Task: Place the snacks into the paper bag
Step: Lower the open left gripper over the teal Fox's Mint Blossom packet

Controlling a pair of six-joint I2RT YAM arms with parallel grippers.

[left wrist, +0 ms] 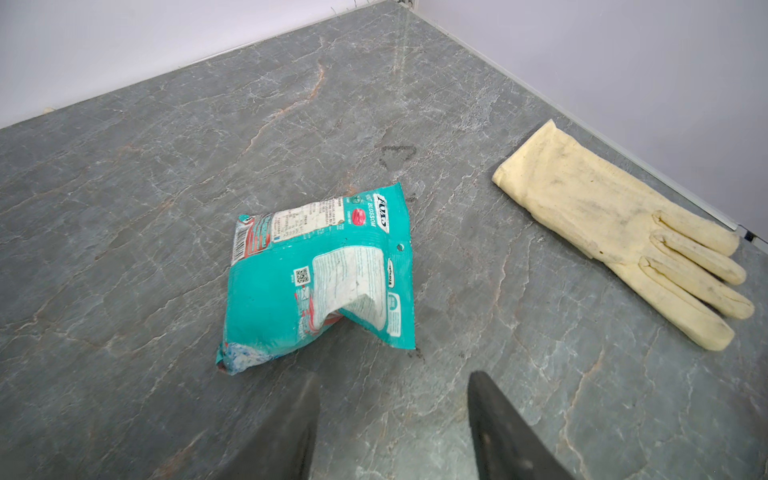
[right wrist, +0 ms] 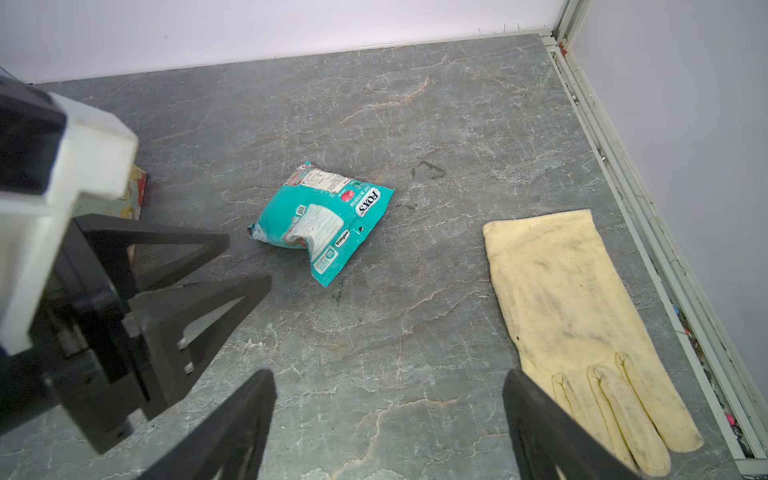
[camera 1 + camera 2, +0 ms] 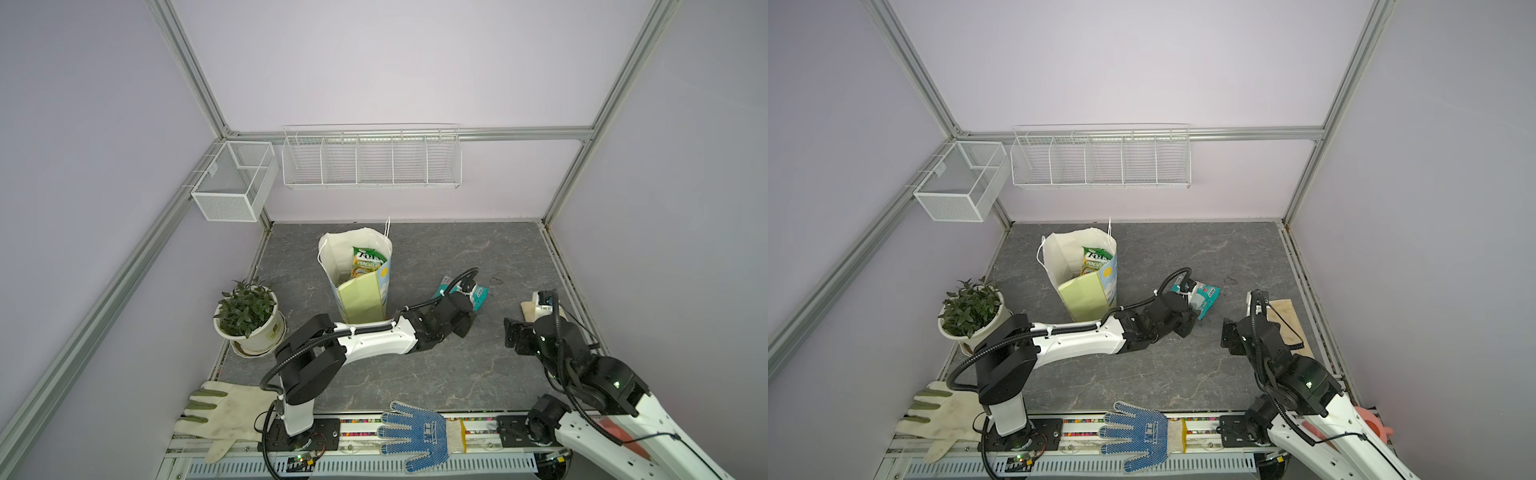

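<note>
The teal packet [image 1: 320, 274] lies crumpled on the tabletop [image 1: 540, 395], right of the paper bag [image 3: 359, 299], where a green packet [image 3: 368, 262] is already tucked in. Picking it up seems to be the step now. The left fingers [image 1: 291, 415] are held half open just beside it, empty; they must be lowered around it and squeezed. The right fingers [image 2: 249, 411] are spread wide, empty.

left arm [image 3: 374, 340] stretched low across the bench [image 3: 415, 257], left hand [image 1: 392, 378] half open, empty, low over it. right arm [image 3: 582, 357] bent, right hand [image 2: 388, 374] wide open, empty, over bench's right side.
</note>
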